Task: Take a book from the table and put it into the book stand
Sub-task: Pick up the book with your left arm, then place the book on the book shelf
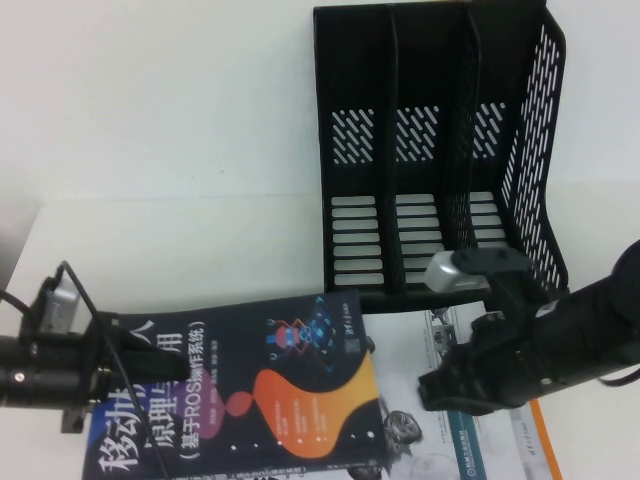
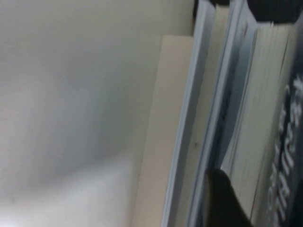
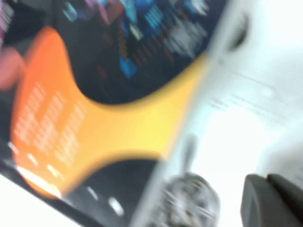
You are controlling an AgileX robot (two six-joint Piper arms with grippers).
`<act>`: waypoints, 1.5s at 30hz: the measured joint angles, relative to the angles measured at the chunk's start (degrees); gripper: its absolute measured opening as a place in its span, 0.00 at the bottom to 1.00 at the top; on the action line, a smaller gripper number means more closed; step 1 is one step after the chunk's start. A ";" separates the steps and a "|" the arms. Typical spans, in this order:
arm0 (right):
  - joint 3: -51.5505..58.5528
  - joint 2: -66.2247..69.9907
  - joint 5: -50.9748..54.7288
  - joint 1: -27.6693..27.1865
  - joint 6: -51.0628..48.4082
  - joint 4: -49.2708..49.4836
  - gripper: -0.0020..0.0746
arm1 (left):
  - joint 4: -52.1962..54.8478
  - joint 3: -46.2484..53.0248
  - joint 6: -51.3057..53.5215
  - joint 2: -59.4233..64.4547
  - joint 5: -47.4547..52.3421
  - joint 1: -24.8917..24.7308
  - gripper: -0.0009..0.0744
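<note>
A white paperback with grey pictures [image 1: 435, 400] lay nearer the camera than the black rack, an orange-edged book [image 1: 540, 430] beside it.

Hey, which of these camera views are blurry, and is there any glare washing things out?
High view: mostly sharp; the book, the book stand, the left gripper at the book's left edge and the right gripper over the white book all read clearly, though the table looks overexposed. Left wrist view: soft, page edges, bare table and part of a dark cover. Right wrist view: heavily blurred, with white glare.
</note>
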 joint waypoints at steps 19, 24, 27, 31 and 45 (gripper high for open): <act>0.00 -12.45 5.91 -8.40 2.99 -10.61 0.02 | 4.86 -12.11 -17.78 -18.89 -1.35 0.40 0.29; 0.00 -12.83 6.84 -8.40 2.99 -10.92 0.02 | 8.64 -20.55 -23.63 -21.09 -0.56 -3.67 0.16; 0.00 -12.83 6.84 -8.40 2.99 -11.20 0.02 | 13.89 -25.42 -27.91 -21.09 -0.56 -8.72 0.16; 0.00 -12.83 6.84 -8.40 2.99 -11.24 0.02 | 19.71 -29.60 -32.14 -21.09 0.41 -14.50 0.16; 0.00 -12.96 8.36 -8.40 8.25 -17.59 0.02 | 25.16 -49.44 -44.77 -17.70 3.35 -16.34 0.16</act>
